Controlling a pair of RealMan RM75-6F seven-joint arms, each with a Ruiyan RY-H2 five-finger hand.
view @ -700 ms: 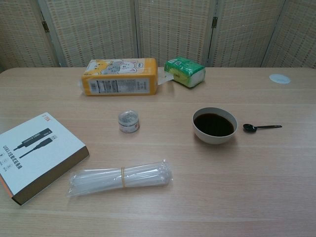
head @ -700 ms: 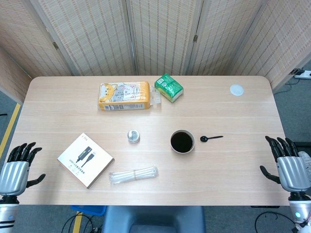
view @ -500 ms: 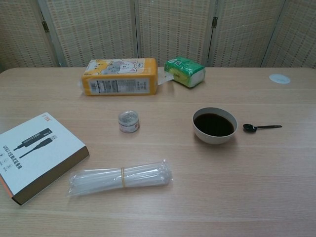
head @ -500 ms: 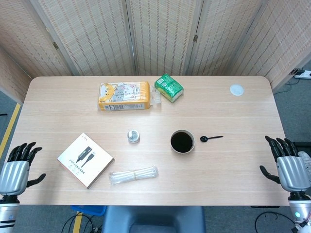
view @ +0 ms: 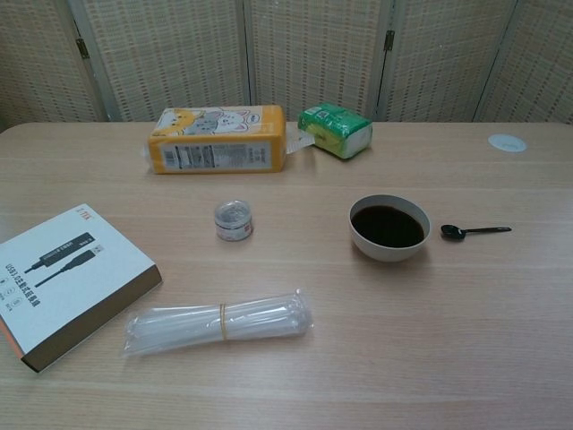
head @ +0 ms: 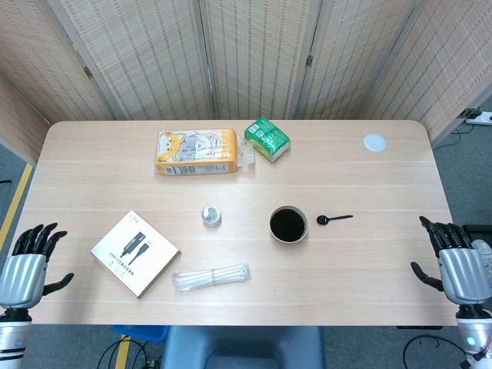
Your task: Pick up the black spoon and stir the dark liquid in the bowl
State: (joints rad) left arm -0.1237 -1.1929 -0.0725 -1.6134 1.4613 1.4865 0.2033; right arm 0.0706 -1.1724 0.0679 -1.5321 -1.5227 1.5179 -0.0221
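Note:
A small black spoon [head: 334,219] [view: 474,232] lies flat on the table just right of the white bowl [head: 288,224] [view: 389,227], which holds dark liquid. Its handle points away from the bowl. My right hand [head: 460,267] hovers off the table's right edge, fingers spread and empty, far from the spoon. My left hand [head: 24,269] sits off the left edge, also spread and empty. The chest view shows neither hand.
A white box [head: 134,253] and a bundle of clear straws [head: 211,277] lie front left. A small tin [head: 211,215] stands left of the bowl. A yellow pack [head: 197,151], a green pack [head: 267,138] and a white lid [head: 374,142] sit further back.
Both hands have stayed at about the same height at the table's sides. The objects on the table have not moved.

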